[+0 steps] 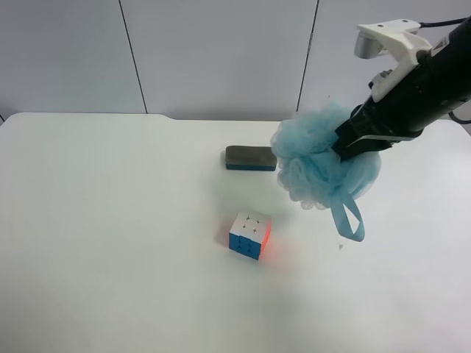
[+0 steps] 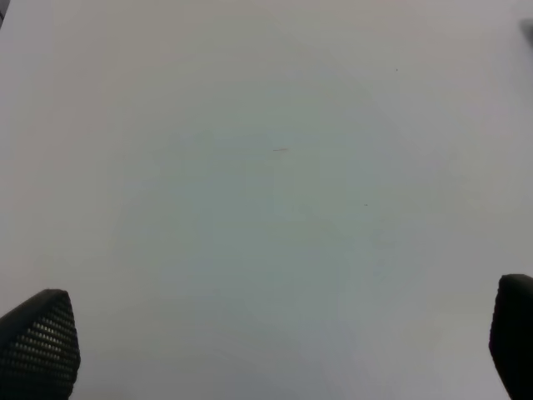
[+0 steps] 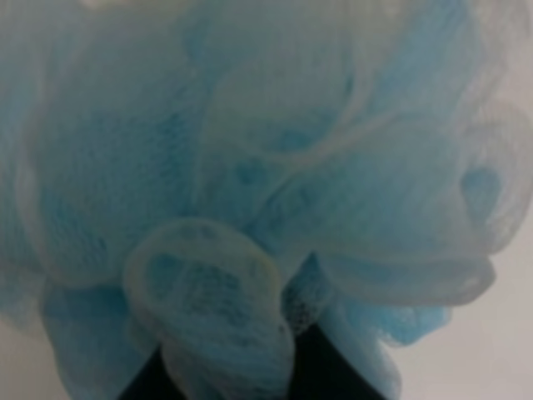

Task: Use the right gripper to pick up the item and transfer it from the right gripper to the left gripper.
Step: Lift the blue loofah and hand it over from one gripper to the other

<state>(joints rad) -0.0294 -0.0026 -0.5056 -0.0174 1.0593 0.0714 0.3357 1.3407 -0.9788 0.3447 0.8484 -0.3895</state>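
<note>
Your right gripper [image 1: 343, 145] squeezes the pouf [image 1: 313, 168] up high; your left gripper [image 2: 275, 342], spread wide, must take it next.

Right of centre in the exterior high view: fluffy light-blue mesh bath pouf [image 1: 313, 165] of fine open netting, soft, matt, half-sheer at the ruffled edges. In the right wrist view, pouf [image 3: 250, 167] weave plain to see, thin and gauzy. Just below, flat blue ribbon loop [image 1: 347, 213], smooth with a faint sheen. Clamped on the pouf, black right gripper [image 1: 342, 147], matt, plastic-looking; in the upper right, smooth hard white-grey casing [image 1: 394, 37]. At centre, dark grey eraser block [image 1: 250, 157], dull and matt. Lower down, multicoloured puzzle cube [image 1: 250, 235] of smooth, glossy plastic. Beneath everything, white table [image 1: 110, 220], smooth and matt. In the left wrist view, black left gripper [image 2: 266, 346], spread wide: fingertips [image 2: 37, 346] in the lower corners, finely dotted, rough and rubbery-looking.
</note>
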